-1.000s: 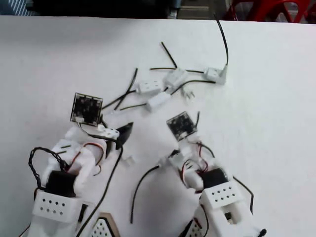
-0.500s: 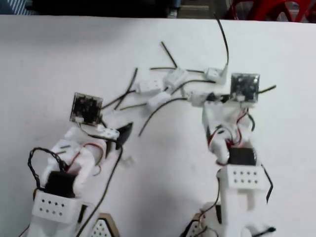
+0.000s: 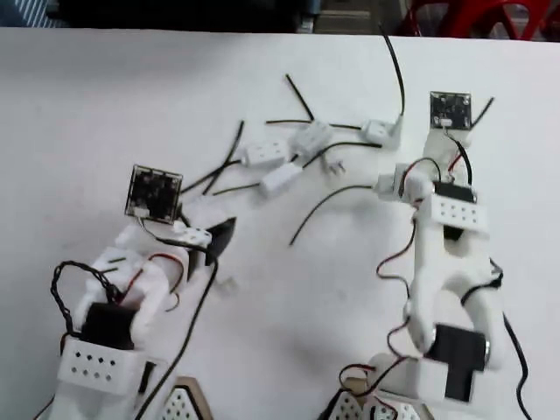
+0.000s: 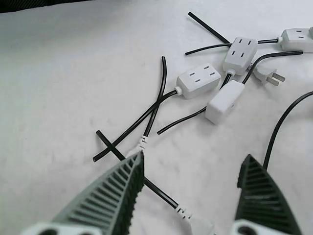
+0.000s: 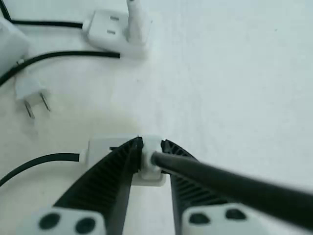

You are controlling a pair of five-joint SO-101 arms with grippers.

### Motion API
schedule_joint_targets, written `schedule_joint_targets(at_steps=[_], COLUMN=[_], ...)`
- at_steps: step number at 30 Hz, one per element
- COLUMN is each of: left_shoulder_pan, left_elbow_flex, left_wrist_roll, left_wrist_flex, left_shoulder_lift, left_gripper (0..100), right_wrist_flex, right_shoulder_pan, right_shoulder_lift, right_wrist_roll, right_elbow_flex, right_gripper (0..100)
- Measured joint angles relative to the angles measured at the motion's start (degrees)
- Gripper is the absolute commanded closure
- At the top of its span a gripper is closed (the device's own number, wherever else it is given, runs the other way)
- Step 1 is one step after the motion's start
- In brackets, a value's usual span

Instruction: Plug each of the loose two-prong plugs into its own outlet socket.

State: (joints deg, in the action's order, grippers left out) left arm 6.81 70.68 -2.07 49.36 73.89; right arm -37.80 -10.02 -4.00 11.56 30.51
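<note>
My right gripper (image 3: 391, 185) (image 5: 149, 147) is shut on a white plug (image 5: 151, 169) that is plugged into a white outlet whose black cable (image 3: 328, 206) trails toward the table's middle. It sits just in front of another white outlet socket (image 3: 381, 131) (image 5: 115, 29). A loose two-prong plug (image 3: 334, 164) (image 5: 32, 95) (image 4: 271, 77) lies to its left. Three more white outlets (image 3: 267, 154) (image 3: 311, 137) (image 3: 280, 178) cluster at centre back. My left gripper (image 3: 210, 234) (image 4: 193, 161) stands open at the front left, above crossed black cables (image 4: 146, 122), with nothing between its fingers.
A small white plug (image 3: 227, 284) (image 4: 200, 226) on a black cable lies by my left gripper. Loose black cable ends (image 3: 297, 96) spread behind the outlets. A cable (image 3: 395, 70) runs off the table's back edge.
My right arm swung from the front centre out to the back right, carrying the white plug with its outlet and dragging their cables. The left arm has stayed still.
</note>
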Motion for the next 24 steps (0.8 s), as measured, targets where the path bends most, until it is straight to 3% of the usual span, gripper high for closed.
schedule_joint_targets(at_steps=[3,11,24], left_shoulder_pan=[0.00,0.00,0.00], left_elbow_flex=[0.00,0.00,0.88], left_wrist_roll=[0.00,0.00,0.00], left_wrist_flex=[0.00,0.00,0.00], left_shoulder_lift=[0.00,0.00,0.00], left_gripper=[69,69,69], right_wrist_flex=[-6.24,-22.95,-21.89], right_shoulder_pan=[-0.62,1.85,18.90], right_shoulder_lift=[5.71,8.00,7.74], right_wrist_roll=[0.62,0.88,0.97], right_elbow_flex=[-6.77,-22.51,-23.65], right_gripper=[75.8,74.8,74.8])
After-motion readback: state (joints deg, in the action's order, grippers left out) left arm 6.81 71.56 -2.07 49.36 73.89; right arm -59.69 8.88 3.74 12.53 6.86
